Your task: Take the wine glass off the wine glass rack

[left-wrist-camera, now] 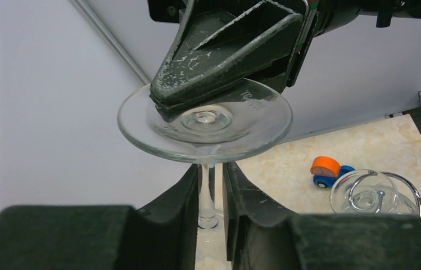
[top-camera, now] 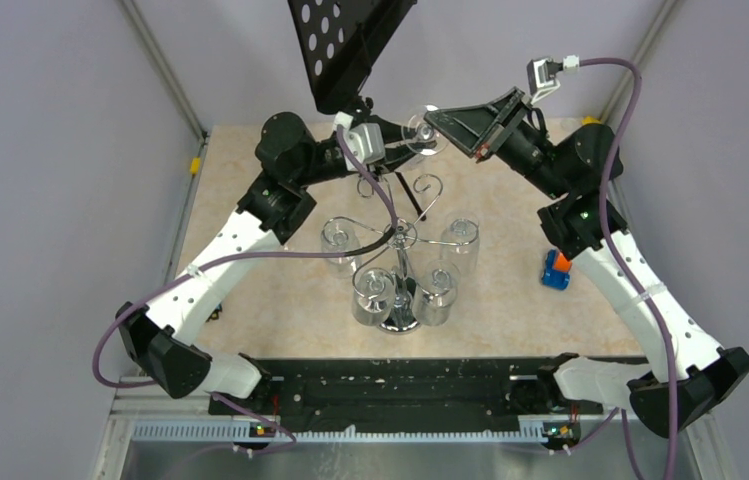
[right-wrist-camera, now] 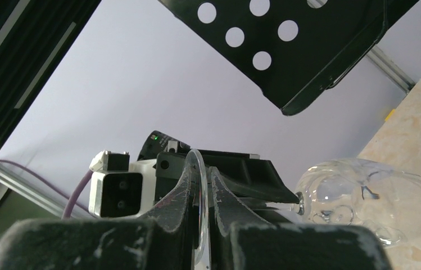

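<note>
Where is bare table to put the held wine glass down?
Bare tabletop lies between the wine glass rack and the toy car, and left of the rack's base. Crowded: the far middle, under the held wine glass and the music stand.

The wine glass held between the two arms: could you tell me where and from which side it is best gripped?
Grip the wine glass by its stem, coming from the side as the left tool does: it is thin and straight between foot and bowl. The right tool clamps only the thin flat foot, probably less secure.

No readable text, labels, brands, numbers or signs in any view.
</note>
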You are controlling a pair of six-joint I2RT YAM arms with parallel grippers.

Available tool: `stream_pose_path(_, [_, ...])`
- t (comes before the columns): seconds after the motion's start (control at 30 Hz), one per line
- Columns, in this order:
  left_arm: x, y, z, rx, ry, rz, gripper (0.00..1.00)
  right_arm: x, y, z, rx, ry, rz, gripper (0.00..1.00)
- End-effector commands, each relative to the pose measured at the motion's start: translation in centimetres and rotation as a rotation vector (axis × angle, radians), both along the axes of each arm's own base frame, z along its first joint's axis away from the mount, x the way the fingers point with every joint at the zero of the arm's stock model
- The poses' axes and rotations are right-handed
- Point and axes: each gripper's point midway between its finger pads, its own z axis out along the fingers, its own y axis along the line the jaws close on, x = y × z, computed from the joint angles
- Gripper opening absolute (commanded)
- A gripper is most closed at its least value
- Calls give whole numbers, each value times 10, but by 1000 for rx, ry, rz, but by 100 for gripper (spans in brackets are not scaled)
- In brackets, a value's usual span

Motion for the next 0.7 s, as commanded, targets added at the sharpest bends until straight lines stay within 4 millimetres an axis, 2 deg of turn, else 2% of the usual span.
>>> stream_pose_path(0.0, [-19, 2, 33, -58, -91, -45, 18, -18, -7, 31, 55, -90, 13, 0])
stream_pose_path(0.07, [-18, 2, 32, -55, -93, -42, 1, -18, -7, 31, 55, -89, 13, 0])
stream_pose_path(0.17, [-17, 2, 34, -61, -102, -34, 0, -17, -7, 30, 54, -84, 10, 0])
stream_pose_path(0.2, [-18, 3, 36, -65, -106, -34, 0, -16, -7, 30, 53, -82, 6, 4])
stream_pose_path(0.37, [-20, 7, 50, -117, -136, -17, 0, -7, -10, 25, 31, -83, -46, 51])
stream_pose_path(0.4, [-20, 8, 51, -131, -136, -10, 0, -7, -11, 24, 21, -96, -61, 58])
stream_pose_path(0.47, [-20, 10, 59, -170, -132, 3, 0, -6, -13, 22, -12, -134, -93, 65])
stream_pose_path(0.57, [-17, 14, 67, -231, -100, 21, 0, -4, -30, 21, -3, -144, -193, 75])
stream_pose_path(0.67, [-15, 19, 78, -309, -32, 32, 0, -6, -45, 16, 13, -157, -268, 79])
